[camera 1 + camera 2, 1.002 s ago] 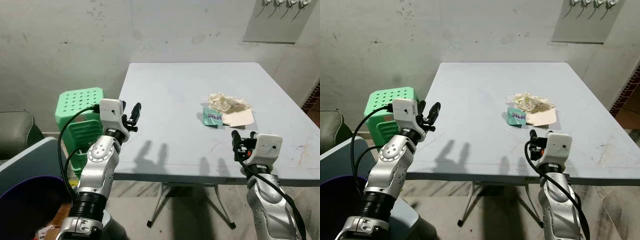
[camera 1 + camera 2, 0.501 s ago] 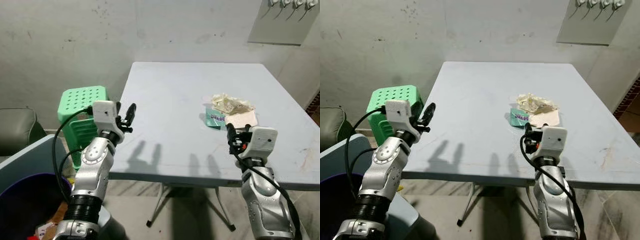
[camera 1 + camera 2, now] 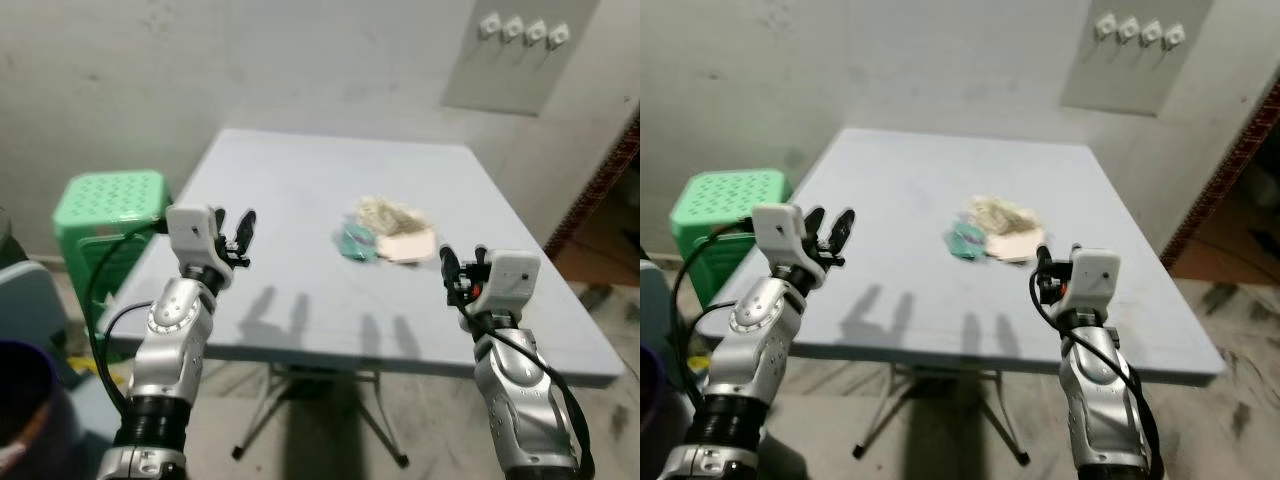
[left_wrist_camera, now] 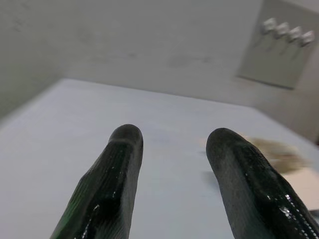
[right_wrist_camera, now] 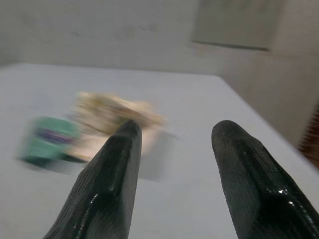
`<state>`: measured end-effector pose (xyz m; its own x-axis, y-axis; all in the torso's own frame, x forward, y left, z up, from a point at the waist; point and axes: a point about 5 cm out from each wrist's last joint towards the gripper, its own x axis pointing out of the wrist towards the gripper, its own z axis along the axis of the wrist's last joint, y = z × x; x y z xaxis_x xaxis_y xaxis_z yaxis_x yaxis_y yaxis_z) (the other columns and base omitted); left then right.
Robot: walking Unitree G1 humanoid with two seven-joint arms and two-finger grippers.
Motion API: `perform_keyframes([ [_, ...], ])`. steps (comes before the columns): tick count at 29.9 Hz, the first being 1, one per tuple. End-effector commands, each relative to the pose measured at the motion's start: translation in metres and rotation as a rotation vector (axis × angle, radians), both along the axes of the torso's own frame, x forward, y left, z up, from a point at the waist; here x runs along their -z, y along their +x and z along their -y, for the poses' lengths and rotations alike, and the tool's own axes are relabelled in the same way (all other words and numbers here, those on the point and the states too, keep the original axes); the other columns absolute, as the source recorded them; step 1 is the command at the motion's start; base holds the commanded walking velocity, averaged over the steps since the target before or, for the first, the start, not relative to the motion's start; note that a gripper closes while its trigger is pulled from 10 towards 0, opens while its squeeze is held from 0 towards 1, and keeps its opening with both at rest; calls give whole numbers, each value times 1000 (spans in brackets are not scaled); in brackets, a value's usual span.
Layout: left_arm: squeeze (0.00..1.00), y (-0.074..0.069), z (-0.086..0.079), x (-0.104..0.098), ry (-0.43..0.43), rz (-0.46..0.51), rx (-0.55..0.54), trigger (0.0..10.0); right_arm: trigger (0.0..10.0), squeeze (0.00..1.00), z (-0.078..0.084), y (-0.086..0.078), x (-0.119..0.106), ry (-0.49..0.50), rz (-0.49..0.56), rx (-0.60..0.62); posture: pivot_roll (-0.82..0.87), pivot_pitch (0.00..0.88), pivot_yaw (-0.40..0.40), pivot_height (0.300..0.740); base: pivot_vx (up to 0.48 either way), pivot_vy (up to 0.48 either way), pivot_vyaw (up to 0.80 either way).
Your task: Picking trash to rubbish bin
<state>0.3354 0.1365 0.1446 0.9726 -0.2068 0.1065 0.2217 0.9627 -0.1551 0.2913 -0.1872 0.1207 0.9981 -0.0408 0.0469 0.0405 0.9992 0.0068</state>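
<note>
A small heap of trash lies mid-table: crumpled beige paper [image 3: 388, 212], a teal packet [image 3: 353, 240] and a flat tan card [image 3: 410, 246]. My left gripper [image 3: 237, 228] is held up over the table's near-left edge, open and empty, well left of the heap. My right gripper [image 3: 457, 268] is raised over the near-right part, open and empty, a short way in front of the card. The right wrist view shows the blurred teal packet [image 5: 50, 139] and beige paper [image 5: 107, 109] beyond the right gripper [image 5: 178, 127]. Between the fingers of the left gripper [image 4: 174, 137] is bare tabletop.
The grey-blue folding table [image 3: 290, 170] stands against a concrete wall. A green plastic stool [image 3: 105, 200] sits beside its left edge. A dark bin [image 3: 20, 390] shows at the lower left. Open floor lies to the table's right.
The whole picture has shifted left and blurred, so the camera has moved; the stool and bin slid toward the left edge. Both arms keep the same raised pose with open fingers.
</note>
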Motion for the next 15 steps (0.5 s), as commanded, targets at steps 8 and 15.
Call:
perform_keyframes([
  [8, 0, 3, 0, -3, 60, -24, -26, 10000, 10000, 0, -2, -1, -2, 4, 9, -9, -57, 0, -54, 740, 0, 0, 0],
  [15, 0, 3, -2, 3, 63, -84, -28, 10000, 10000, 0, 0, -3, 1, 22, -12, -8, -59, 0, -54, 740, 0, 0, 0],
])
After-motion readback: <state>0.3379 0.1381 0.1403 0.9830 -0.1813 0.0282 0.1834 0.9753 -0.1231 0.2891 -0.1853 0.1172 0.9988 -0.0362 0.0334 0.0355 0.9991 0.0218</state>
